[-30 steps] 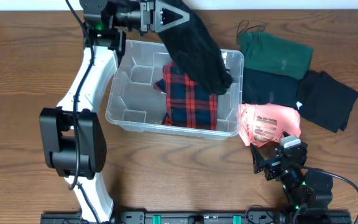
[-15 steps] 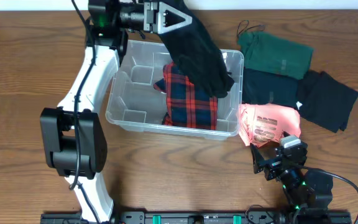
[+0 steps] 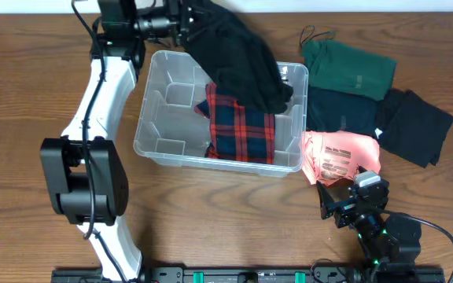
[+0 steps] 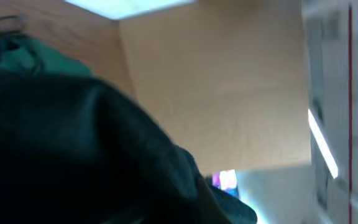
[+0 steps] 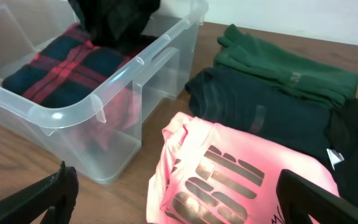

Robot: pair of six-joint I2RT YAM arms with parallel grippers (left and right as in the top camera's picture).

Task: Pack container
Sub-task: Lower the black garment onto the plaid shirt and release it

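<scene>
Left claw [image 3: 185, 21], at the top of the overhead frame, pinches a black garment [image 3: 238, 59] that drapes over the far rim of the container [image 3: 154, 118] at centre. A plaid shirt [image 3: 242, 130] lies inside the container. Right claw [image 5: 174, 186] stands spread wide, with a pink shirt [image 5: 229, 174] just before it.

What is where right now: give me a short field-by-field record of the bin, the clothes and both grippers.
container: clear bin on the wooden table, partly filled
inside: plaid garment, red and navy, folded, in the right half
left gripper: shut on the black garment, which drapes over the bin's back right part
right gripper: open, empty, just short of the pink shirt
outside, right of bin: pink shirt, green garment, dark teal garment, black folded cloth
</scene>
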